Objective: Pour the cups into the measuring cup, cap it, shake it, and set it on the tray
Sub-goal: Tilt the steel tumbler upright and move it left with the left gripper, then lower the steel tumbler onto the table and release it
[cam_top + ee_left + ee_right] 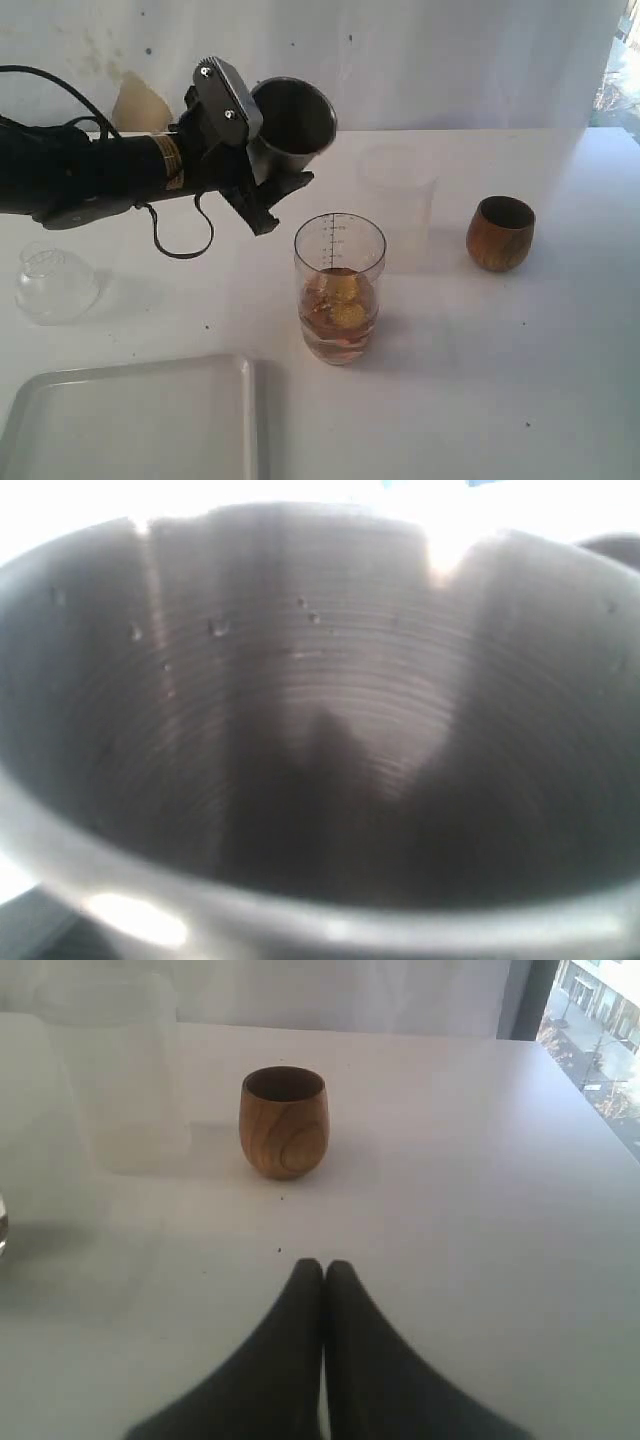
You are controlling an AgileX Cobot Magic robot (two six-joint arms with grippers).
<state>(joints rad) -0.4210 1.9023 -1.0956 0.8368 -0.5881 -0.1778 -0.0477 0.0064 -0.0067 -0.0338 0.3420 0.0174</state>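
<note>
Fingers [268,205] around tilted brushed-steel tumbler [296,122]

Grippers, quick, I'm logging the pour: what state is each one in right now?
Left gripper: shut on the steel tumbler, which is held tilted.
Right gripper: shut, holding nothing.

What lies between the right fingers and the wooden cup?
Only bare white table separates the fingers and the wooden cup, as the right wrist view shows.
</note>
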